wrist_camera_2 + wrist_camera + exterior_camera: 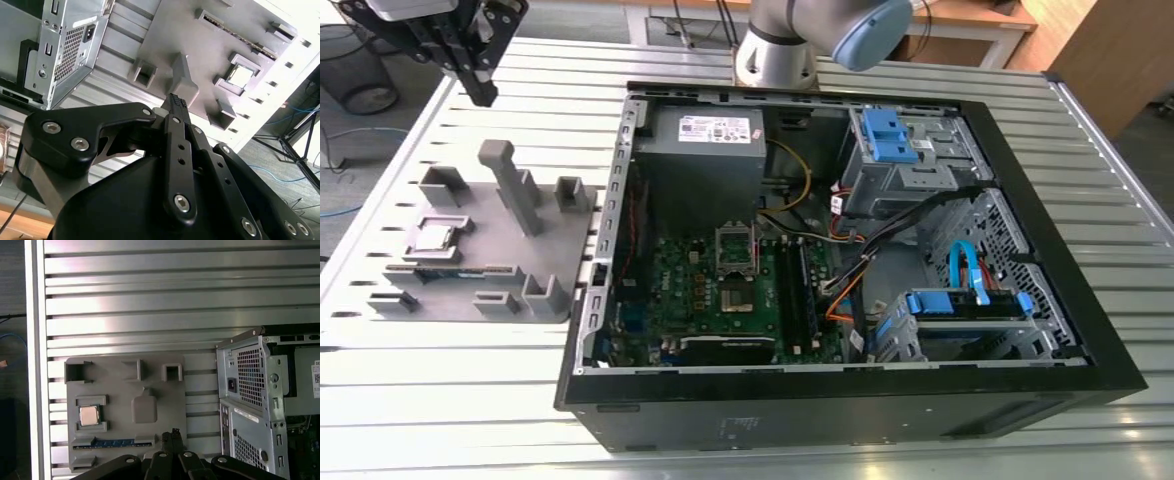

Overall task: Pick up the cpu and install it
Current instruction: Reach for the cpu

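Note:
The cpu [434, 237] is a small silver square lying flat in a pocket of the grey holder plate [560, 250], at the exterior view's left of the open computer case [1067, 330]. Both wrist views also show the cpu [89, 415] [241, 75] in that pocket. My gripper [483, 98] hangs high above the far end of the holder plate, well away from the cpu. Its black fingers [175, 102] are pressed together with nothing between them, and the gripper [173, 435] reads shut. Inside the case, the motherboard's socket [736, 262] sits with its silver frame around it.
The holder plate has a tall grey post [514, 185] and several raised blocks. A blue-edged memory stick [112, 443] lies in its slot. The case holds a power supply [704, 135], blue drive brackets [887, 135] and cables. The slatted metal table [454, 400] surrounds everything.

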Controlling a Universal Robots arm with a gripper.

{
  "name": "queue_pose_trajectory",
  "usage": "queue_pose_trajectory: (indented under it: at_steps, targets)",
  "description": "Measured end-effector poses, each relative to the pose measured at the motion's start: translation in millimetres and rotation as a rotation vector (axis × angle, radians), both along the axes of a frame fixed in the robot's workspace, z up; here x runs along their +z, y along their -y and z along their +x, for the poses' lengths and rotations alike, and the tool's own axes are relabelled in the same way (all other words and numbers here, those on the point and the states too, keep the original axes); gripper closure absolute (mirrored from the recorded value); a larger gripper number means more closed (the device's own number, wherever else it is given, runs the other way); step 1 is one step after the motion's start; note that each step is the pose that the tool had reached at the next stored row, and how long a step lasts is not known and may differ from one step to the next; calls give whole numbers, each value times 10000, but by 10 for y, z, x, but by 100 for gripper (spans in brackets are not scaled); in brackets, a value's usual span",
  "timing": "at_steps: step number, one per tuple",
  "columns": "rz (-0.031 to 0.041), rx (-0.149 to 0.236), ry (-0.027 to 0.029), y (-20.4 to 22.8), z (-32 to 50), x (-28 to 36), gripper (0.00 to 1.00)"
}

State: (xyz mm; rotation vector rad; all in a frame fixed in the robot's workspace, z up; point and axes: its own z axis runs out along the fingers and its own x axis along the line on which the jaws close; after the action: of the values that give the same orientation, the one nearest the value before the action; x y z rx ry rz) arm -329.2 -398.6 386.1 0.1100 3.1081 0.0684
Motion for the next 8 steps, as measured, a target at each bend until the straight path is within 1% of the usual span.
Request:
queue_pose_trajectory:
  at_steps: [8]
  targets:
    - [0,-1,1,0,-150,-5,89]
